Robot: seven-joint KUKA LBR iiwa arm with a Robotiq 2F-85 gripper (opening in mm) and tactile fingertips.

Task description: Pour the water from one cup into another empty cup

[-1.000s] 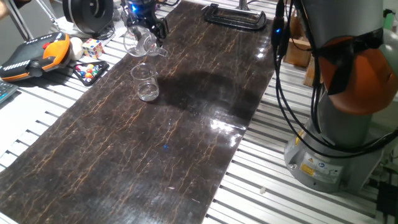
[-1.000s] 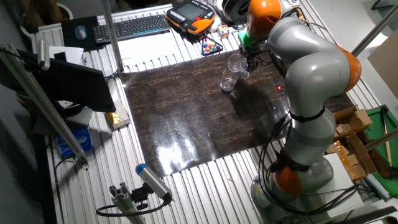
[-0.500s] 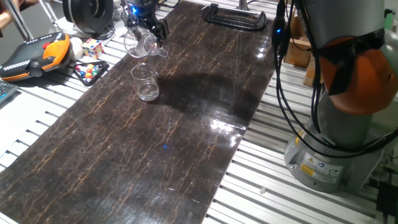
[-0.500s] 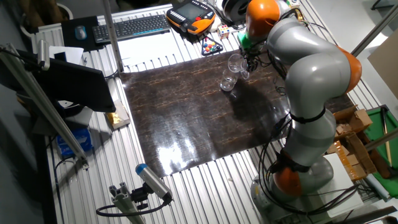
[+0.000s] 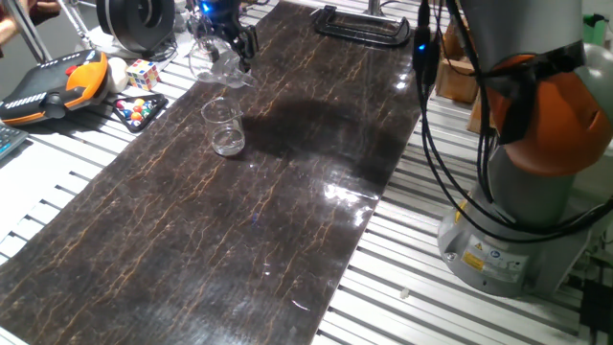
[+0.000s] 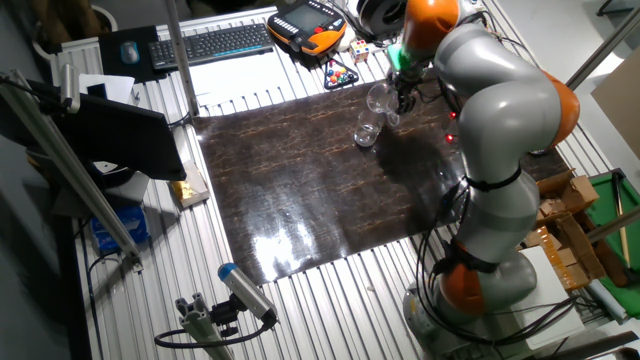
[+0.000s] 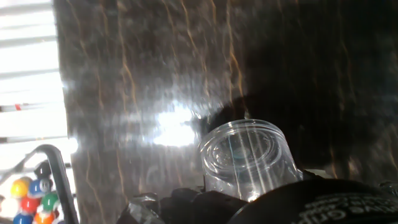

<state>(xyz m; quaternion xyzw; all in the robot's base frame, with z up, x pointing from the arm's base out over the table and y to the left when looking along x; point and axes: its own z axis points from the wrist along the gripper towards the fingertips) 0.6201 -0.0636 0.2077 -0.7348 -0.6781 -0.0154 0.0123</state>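
Handled glass cup (image 5: 216, 63) is pinched in the gripper (image 5: 230, 46), tipped over the small glass cup (image 5: 225, 127) standing on the dark mat (image 5: 287, 182). You're mid-pour, I'd say; water isn't discernible. Next: hold the lip above the small cup's mouth.

Water (image 5: 228, 146) barely discernible through glass

Overhead light glared white off the glossy dark marble-patterned mat (image 5: 287, 192) near its right edge. The arm's soft shadow darkened the mat's far part. The hand view was blurred, overexposed at left.
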